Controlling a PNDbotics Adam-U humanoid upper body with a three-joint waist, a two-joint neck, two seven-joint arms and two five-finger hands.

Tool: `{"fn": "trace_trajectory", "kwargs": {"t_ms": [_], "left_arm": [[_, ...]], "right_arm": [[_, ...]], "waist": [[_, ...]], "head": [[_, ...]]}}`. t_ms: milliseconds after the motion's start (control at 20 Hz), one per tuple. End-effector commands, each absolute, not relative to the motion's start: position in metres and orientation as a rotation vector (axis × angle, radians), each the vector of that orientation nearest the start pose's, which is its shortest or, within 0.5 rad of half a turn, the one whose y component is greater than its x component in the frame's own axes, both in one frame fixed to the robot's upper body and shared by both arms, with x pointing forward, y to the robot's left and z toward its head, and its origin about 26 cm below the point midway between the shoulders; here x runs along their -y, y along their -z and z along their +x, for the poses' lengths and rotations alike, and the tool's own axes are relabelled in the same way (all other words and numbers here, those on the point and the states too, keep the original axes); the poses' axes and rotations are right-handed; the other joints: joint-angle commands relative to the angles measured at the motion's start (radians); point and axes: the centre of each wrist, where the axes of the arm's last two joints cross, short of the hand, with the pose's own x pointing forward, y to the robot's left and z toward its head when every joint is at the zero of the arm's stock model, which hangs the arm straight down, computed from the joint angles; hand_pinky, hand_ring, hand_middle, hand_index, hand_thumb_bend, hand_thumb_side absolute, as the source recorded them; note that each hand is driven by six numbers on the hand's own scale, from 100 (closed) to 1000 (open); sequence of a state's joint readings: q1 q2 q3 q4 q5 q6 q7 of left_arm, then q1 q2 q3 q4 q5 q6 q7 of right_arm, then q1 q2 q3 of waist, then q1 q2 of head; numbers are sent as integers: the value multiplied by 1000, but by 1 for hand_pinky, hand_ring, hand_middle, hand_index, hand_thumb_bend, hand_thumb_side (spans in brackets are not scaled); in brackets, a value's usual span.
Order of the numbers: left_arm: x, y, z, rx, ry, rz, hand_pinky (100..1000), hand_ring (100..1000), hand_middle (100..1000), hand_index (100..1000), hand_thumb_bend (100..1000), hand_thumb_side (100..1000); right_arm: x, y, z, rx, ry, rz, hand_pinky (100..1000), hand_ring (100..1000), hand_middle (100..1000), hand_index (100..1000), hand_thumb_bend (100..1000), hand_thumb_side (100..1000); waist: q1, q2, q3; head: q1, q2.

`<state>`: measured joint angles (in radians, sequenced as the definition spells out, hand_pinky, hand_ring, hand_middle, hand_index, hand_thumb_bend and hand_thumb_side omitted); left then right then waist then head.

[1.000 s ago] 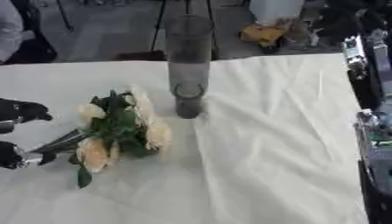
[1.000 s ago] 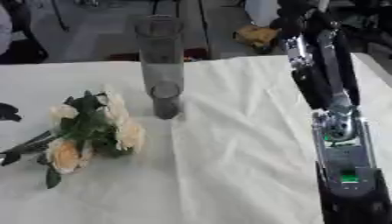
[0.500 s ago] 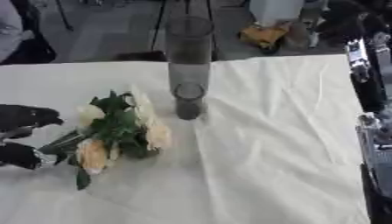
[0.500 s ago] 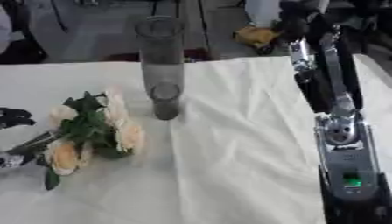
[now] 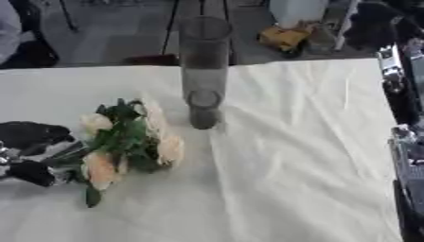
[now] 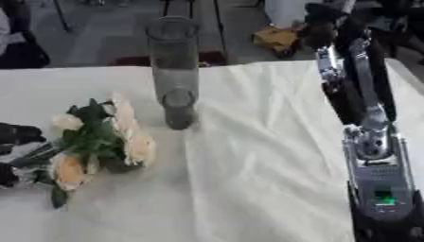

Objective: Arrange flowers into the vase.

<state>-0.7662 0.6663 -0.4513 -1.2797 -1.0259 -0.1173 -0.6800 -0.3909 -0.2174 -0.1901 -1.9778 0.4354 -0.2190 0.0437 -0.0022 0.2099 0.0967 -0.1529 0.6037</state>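
A tall clear glass vase (image 5: 203,71) stands upright on the white cloth, at the back centre. A bunch of cream and peach roses with green leaves (image 5: 124,142) lies on the cloth to its front left, stems pointing to the left edge. My left hand (image 5: 33,137) is at the left edge, its black fingers curled above and below the stems (image 5: 58,158). My right arm (image 6: 373,142) runs up the right side, and my right hand (image 6: 324,21) shows in black and silver at the top, well away from the flowers.
The white cloth (image 5: 281,179) covers the table and lies creased in front of and to the right of the vase. Beyond the far table edge there are a yellow object (image 5: 286,38) and dark stands on the floor.
My left hand has moved right, onto the stems, and its upper fingers have come down towards them. The flowers and the vase stay where they were.
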Motion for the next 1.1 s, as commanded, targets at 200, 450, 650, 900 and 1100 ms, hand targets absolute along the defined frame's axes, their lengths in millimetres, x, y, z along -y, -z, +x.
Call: {"fn": "trace_trajectory", "kwargs": {"t_ms": [200, 450, 650, 900, 1100], "left_arm": [[-284, -194, 430, 862, 1942, 1069, 1000, 984, 990, 1000, 319, 819], [-288, -188, 433, 873, 1899, 1070, 1000, 975, 980, 1000, 291, 817], [-290, -188, 434, 903, 1850, 1081, 1000, 979, 989, 1000, 276, 821], [-291, -185, 435, 912, 1804, 1073, 1000, 982, 996, 1000, 274, 823], [-291, -181, 437, 899, 1795, 1055, 1000, 981, 993, 1000, 280, 821]], "right_arm": [[284, -231, 306, 2501, -489, -715, 653, 819, 574, 854, 158, 1000], [285, -230, 307, 2500, -486, -712, 653, 820, 572, 854, 164, 1000], [285, -230, 307, 2498, -484, -711, 653, 821, 571, 854, 168, 1000], [285, -230, 307, 2499, -484, -707, 654, 822, 569, 854, 169, 1000], [286, -230, 308, 2498, -485, -703, 654, 822, 567, 853, 168, 1000]], "waist": [[0, -9, -3], [-2, -4, -5], [-4, -1, -4], [-5, 3, -5], [-6, 7, -6]], "head": [[6, -17], [8, -20], [9, -22], [11, -26], [12, -28]]}}
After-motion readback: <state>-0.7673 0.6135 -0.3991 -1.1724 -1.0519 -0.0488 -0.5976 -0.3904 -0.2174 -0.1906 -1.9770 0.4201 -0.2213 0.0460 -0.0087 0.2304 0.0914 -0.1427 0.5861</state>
